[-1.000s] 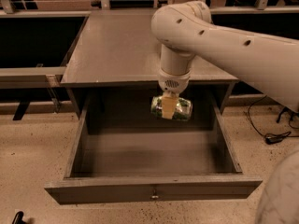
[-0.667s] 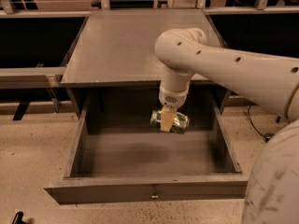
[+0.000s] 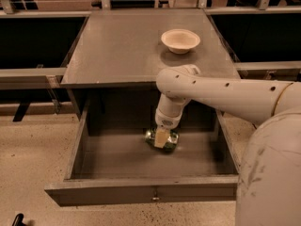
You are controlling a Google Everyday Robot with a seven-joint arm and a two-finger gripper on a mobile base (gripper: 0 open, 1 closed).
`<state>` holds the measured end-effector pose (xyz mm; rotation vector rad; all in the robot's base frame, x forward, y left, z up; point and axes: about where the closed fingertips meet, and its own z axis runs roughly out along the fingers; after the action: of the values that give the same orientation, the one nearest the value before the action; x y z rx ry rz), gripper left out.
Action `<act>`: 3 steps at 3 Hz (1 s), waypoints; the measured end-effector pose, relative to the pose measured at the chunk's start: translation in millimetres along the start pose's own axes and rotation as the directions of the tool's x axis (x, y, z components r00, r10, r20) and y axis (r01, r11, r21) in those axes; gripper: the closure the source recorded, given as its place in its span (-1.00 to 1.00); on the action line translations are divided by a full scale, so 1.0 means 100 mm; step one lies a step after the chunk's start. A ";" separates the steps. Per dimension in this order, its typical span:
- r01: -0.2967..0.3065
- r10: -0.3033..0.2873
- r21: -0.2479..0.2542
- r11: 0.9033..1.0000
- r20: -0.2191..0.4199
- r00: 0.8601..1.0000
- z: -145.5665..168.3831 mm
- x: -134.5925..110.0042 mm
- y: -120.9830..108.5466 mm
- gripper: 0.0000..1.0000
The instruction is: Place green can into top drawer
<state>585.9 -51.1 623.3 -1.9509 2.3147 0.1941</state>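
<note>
The top drawer (image 3: 141,192) is pulled wide open below the cabinet top, its front panel with a small metal knob facing me. My gripper (image 3: 161,138) reaches down into the drawer near its back middle and is starting to open around the green can (image 3: 170,141). The can lies on its side, crosswise in the fingers, at or just above the drawer floor; I cannot tell whether it touches. My white arm comes in from the right and hides the right part of the drawer.
A pale round bowl (image 3: 180,40) stands on the cabinet top (image 3: 117,46) toward the back right. Dark shelving and metal rails flank the cabinet on both sides. Speckled floor lies in front.
The gripper has moved lower into the drawer with the can. The arm has swung down off the cabinet top, uncovering the bowl.
</note>
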 end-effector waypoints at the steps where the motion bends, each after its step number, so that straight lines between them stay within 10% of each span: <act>1: 0.000 0.000 0.000 1.000 0.000 1.000 0.00 0.00 0.00 0.40; 3: 0.000 0.000 0.000 1.000 0.000 1.000 0.00 0.00 0.00 -0.66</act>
<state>585.9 -51.1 623.2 -1.9507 2.3147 0.1940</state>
